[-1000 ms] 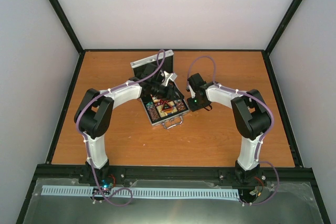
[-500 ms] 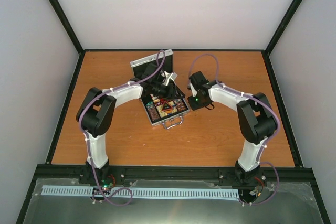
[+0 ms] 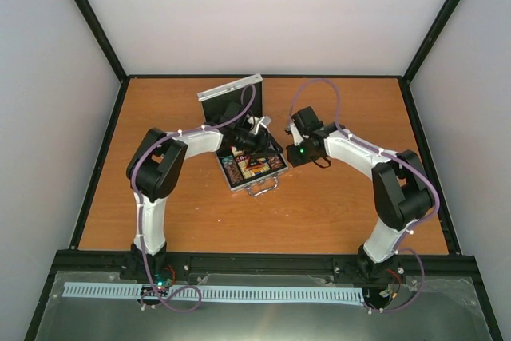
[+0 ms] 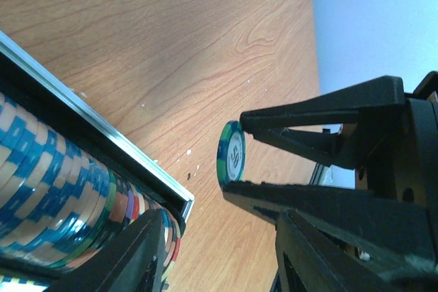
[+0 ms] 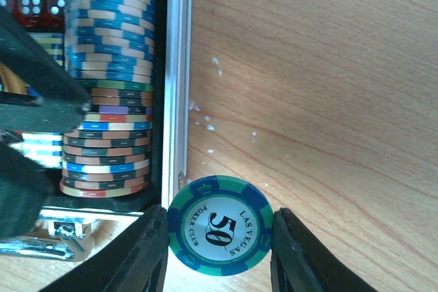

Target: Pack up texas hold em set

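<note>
One chip [image 5: 220, 235], green and blue and marked 50, sits upright on edge between the fingers [image 5: 147, 254] of the right claw [image 5: 219, 213]. The claw is closed narrow on it, one finger pressing each side of the rim. In the right wrist view the chip hangs just outside the case [image 5: 179, 66], level with the corner of its aluminium rim, above bare table [image 5: 308, 66]. Whether it touches the rim or the wood I cannot tell.

Inside the case, right beside that rim, lies a row [image 5: 109, 66] of chips on edge, mostly blue and tan, with darker and mixed colours at the near end. Red dice [image 5: 31, 1] show beyond it.

The left claw [image 4: 219, 217] stands wide with nothing between its fingers. One finger [image 4: 140, 258] is over the end of the row by the case corner, the other is out over the table. The held chip lies just beyond its tips.

From above, the case [image 3: 247, 184] lies open mid-table, its lid [image 3: 227, 97] raised at the far side and its handle [image 3: 262, 190] on the near side. Both claws are at its near right corner.
</note>
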Motion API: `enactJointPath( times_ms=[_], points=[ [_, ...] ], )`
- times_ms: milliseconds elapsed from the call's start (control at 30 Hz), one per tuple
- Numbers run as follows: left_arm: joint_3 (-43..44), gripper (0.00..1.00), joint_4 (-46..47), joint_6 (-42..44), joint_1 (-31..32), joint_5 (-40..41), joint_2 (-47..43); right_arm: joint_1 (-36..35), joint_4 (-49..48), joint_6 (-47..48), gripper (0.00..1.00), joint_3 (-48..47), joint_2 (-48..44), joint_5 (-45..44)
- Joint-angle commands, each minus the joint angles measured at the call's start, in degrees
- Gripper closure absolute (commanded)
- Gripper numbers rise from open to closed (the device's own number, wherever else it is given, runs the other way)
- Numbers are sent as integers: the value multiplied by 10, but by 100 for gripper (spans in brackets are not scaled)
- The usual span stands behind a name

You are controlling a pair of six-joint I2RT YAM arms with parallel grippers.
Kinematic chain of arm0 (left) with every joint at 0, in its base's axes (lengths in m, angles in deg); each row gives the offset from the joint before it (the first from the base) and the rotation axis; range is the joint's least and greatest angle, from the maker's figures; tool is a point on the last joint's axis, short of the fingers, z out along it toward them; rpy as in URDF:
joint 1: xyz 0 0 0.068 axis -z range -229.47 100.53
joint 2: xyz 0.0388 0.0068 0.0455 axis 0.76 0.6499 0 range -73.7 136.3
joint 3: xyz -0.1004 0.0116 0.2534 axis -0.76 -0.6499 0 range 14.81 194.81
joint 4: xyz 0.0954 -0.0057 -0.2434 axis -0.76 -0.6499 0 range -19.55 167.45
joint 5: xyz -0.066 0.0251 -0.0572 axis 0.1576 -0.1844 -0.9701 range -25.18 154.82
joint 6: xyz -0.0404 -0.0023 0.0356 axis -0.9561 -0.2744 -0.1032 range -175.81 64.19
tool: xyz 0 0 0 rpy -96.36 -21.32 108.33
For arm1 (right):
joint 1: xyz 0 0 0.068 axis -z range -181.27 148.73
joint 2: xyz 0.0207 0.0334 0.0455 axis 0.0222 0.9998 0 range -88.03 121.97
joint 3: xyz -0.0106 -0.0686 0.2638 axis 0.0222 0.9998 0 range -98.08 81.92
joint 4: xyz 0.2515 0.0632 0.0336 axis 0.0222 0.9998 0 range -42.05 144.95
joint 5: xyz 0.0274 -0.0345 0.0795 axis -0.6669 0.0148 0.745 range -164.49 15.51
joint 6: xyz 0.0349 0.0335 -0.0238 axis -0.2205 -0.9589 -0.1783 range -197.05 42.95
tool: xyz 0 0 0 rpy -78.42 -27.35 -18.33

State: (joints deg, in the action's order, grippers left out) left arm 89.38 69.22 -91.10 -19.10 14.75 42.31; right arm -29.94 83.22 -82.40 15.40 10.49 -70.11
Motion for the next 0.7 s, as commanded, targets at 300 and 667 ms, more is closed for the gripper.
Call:
enactJointPath(
  times_ms=[300,667],
  points=[
    [31,54,99,-115,0,-56,47,-6,-44,15,61,26,-47,62],
    [33,58,111,-136,-1,-75,66,-15,-56,23,61,22,-50,82]
  ],
)
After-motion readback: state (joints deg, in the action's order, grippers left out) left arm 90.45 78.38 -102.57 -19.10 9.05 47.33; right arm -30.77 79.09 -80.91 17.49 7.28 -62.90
